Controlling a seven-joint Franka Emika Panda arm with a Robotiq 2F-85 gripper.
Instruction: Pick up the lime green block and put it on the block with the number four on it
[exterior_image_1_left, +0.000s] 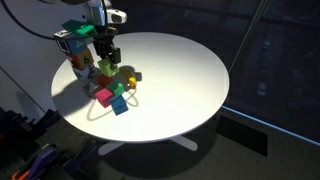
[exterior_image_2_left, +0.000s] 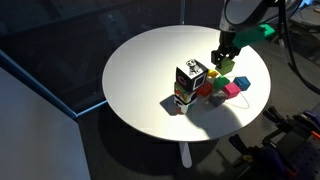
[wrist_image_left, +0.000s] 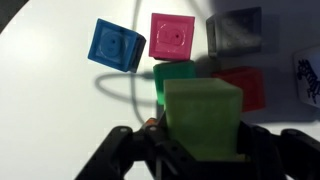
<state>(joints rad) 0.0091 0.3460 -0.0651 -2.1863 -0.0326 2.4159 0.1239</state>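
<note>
In the wrist view the lime green block (wrist_image_left: 203, 108) sits between the jaws of my gripper (wrist_image_left: 200, 135), which is shut on its two sides. The block is lifted off the table above the cluster. Below it lie a darker green cube (wrist_image_left: 175, 75), a red cube (wrist_image_left: 247, 88), a pink cube (wrist_image_left: 172, 37), a grey cube (wrist_image_left: 235, 30) and a blue cube with a faint raised mark (wrist_image_left: 118, 46). I can read no number on any face, so I cannot tell which is the block with the number four. In both exterior views the gripper (exterior_image_1_left: 106, 56) (exterior_image_2_left: 224, 60) hangs over the cluster.
A round white table (exterior_image_1_left: 190, 80) (exterior_image_2_left: 140, 70) carries everything. A tall colourful stack of picture blocks (exterior_image_1_left: 80, 55) (exterior_image_2_left: 189, 82) stands close beside the cluster. A thin looped shadow (wrist_image_left: 112, 88) lies around the blocks. The floor around the table is dark.
</note>
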